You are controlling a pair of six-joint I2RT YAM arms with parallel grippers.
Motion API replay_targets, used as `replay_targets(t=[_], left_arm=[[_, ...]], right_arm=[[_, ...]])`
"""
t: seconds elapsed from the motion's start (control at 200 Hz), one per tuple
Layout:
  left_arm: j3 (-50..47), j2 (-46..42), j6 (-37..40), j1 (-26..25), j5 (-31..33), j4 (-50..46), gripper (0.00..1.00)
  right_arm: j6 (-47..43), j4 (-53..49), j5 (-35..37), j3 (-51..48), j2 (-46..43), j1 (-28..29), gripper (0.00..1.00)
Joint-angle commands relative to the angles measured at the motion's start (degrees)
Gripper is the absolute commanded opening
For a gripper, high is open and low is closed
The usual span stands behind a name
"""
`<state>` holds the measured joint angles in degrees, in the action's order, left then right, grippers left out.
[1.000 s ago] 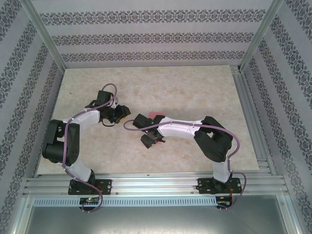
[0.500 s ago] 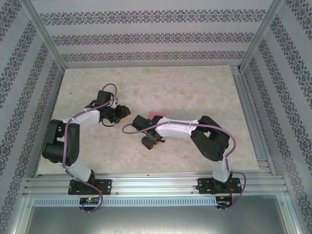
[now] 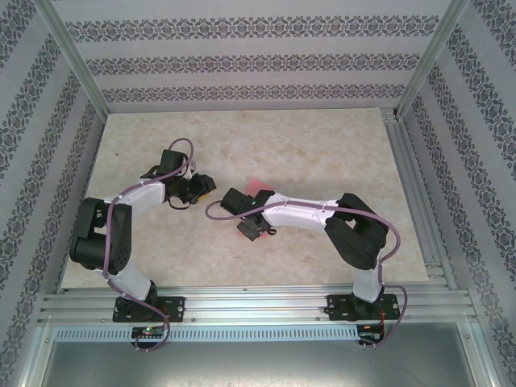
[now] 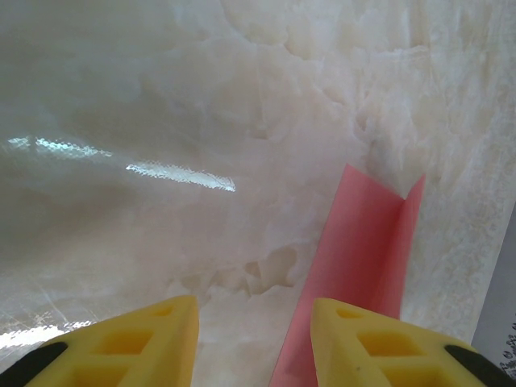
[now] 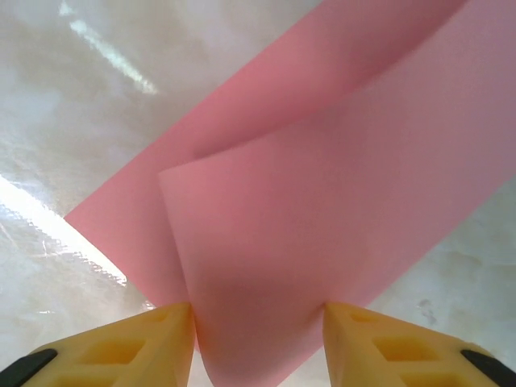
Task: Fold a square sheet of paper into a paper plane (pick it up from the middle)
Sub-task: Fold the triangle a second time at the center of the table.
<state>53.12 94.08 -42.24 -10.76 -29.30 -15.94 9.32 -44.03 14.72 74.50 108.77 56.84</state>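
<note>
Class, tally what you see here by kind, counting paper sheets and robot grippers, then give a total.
Paper: 1, the pink paper sheet
Grippers: 2, the left gripper and the right gripper
Total: 3

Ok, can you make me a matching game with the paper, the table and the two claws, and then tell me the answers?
Things:
1. paper
2. table
3. left claw
4. right claw

What fits:
A. stands open, beside the paper
B. pink and bent upward
C. has the paper in between
D. creamy with shiny spots

Pairs: 1-B, 2-D, 3-A, 4-C
</note>
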Motion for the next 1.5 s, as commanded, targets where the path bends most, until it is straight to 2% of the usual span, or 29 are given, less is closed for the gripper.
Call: replay_targets(t=[0.0, 0.275, 0.355, 0.455, 0.609, 0.699, 0.804, 1.049, 1.159, 1.289, 1.424, 1.499], left_arm=[[-0.2, 0.1, 1.0, 0.2, 0.0, 0.0, 0.43], [0.3, 0.5, 0.7, 0.2, -0.8, 0.3, 0.43], [0.4, 0.8, 0.7, 0.2, -1.1, 0.3, 0.43], [0.5, 1.4, 0.4, 0.1, -2.8, 1.7, 0.43], [2.4, 4.1, -0.1, -0.8, -9.9, 4.3, 0.47], [3.9, 6.6, -1.4, -2.6, -13.7, 6.6, 0.53], [5.7, 9.9, -4.2, -5.1, -16.5, 10.0, 0.55], [9.0, 14.8, -6.9, -9.8, -17.7, 12.2, 0.58], [8.7, 16.0, -9.8, -11.2, -18.5, 16.3, 0.61], [10.1, 16.6, -9.6, -13.0, -18.8, 16.5, 0.65], [9.6, 16.4, -10.0, -13.4, -18.2, 17.4, 0.65], [9.7, 16.9, -9.9, -13.5, -18.3, 17.0, 0.61]], right_arm=[[2.4, 0.3, 4.8, -0.4, -1.8, -0.7, 0.45], [6.3, 2.2, 4.7, -0.6, -2.2, -0.4, 0.50], [8.6, 1.9, 8.1, -0.2, -1.3, -0.4, 0.49], [9.6, 2.6, 9.0, -0.5, -1.6, -0.4, 0.48], [10.6, 10.5, 3.5, -6.5, -6.3, -0.7, 0.50], [10.9, 15.5, 0.4, -10.7, -8.2, -1.2, 0.51], [11.0, 20.1, -1.8, -14.4, -10.1, -1.9, 0.51], [11.9, 26.8, -4.7, -20.5, -13.5, -4.0, 0.51], [11.7, 27.9, -5.8, -21.8, -13.9, -4.2, 0.51], [11.5, 28.5, -7.1, -22.6, -14.0, -4.3, 0.51], [11.5, 28.9, -7.1, -22.9, -14.3, -4.3, 0.51], [11.6, 29.1, -7.1, -23.0, -14.4, -4.3, 0.51]])
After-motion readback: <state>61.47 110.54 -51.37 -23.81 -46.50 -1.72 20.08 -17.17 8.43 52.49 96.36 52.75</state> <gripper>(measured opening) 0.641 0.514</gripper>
